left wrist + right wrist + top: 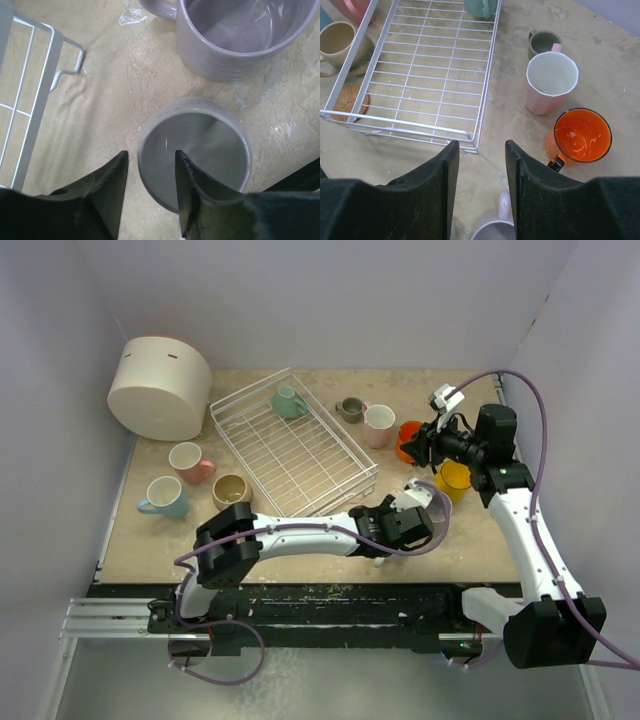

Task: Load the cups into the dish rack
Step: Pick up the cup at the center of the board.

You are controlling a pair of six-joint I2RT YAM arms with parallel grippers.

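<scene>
top external: one teal cup (289, 401) in dish rack (280, 455), rest outside; left end effector (150, 155) half-open astride lilac cup (200, 150) rim, right end effector (481, 145) half-open, empty

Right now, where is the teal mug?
In the top view, the teal mug sits inside the dish rack at its far corner, left of the olive-grey mug.

The top view looks down from above and behind the arms (300, 533), taking in the whole surface (470, 540). The left wrist view hangs close over two lilac cups (235, 50). The right wrist view looks from higher across the rack (487, 70), whose near corner both wrist views share.
</scene>
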